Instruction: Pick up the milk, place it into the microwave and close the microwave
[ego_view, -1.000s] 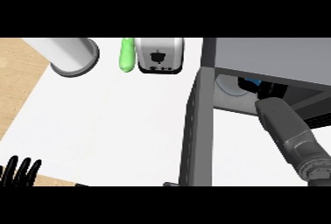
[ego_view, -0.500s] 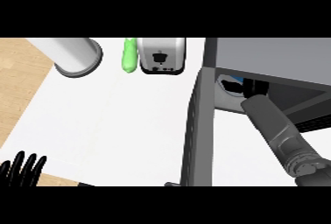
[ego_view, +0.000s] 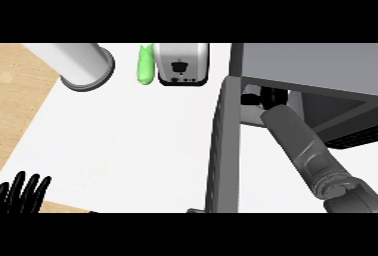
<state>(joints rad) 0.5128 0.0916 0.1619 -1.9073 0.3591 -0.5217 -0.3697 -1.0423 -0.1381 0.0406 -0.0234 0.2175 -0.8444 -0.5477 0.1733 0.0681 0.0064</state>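
Right hand (ego_view: 260, 98) reached deep into microwave (ego_view: 310, 65) at upper right, finger state untellable, milk likely hidden there; open door (ego_view: 223, 150) stood left of forearm.

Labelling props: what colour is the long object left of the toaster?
Bright green, head view.

The tabletop (ego_view: 111, 140) was smooth matt white beside pale wood grain at the left edge, the cylinder (ego_view: 77, 62) at upper left looked like brushed metal, the green bottle (ego_view: 145, 65) glossy plastic, and the microwave (ego_view: 310, 65) matt grey.
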